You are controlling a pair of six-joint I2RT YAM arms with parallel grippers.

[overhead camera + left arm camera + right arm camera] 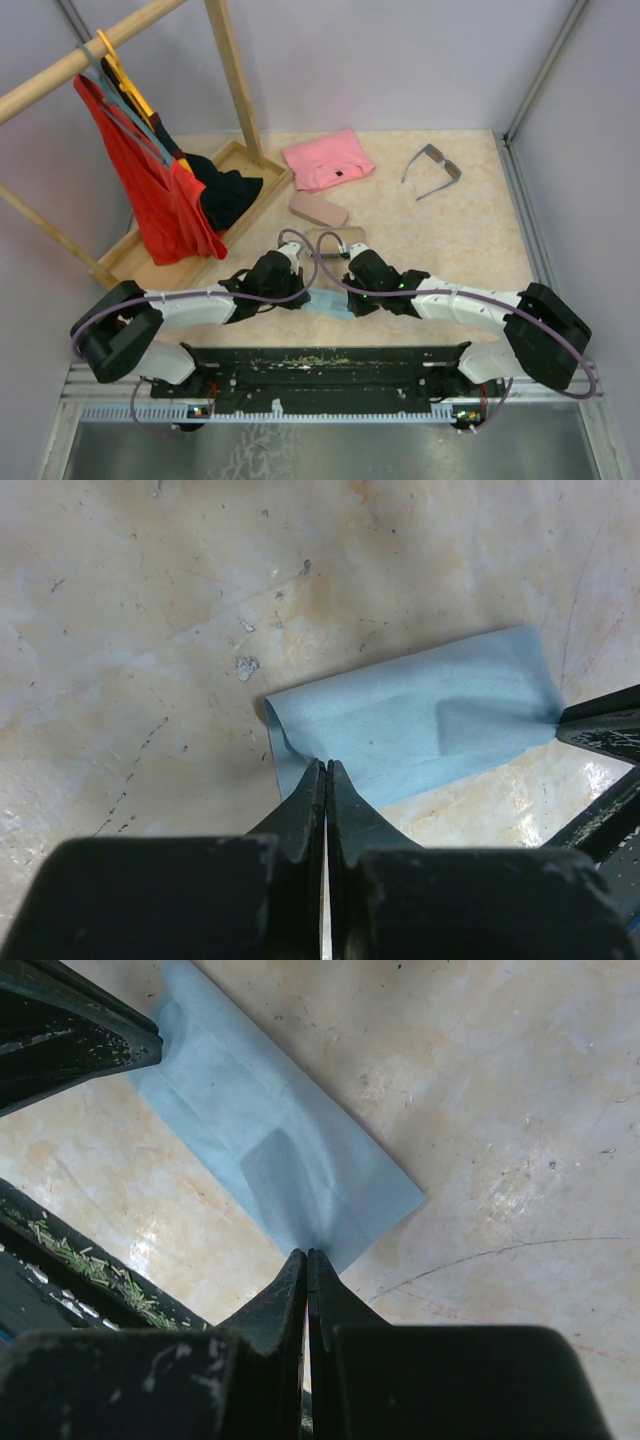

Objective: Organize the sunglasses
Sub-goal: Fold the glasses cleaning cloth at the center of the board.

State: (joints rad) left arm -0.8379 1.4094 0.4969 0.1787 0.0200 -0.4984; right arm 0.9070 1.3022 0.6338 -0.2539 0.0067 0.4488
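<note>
While your left gripper [325, 765] and right gripper [305, 1253] are clamping the cloth [420, 720], sunglasses [432, 170] are lying far back-right. The right arm is sitting nearer.

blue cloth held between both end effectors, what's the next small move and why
Probably open both end effectors and let the light blue cloth go. It already looks folded, the left end effector shut on one end and the right end effector on the other, while the grey-blue sunglasses lie untouched far right on the table.
</note>
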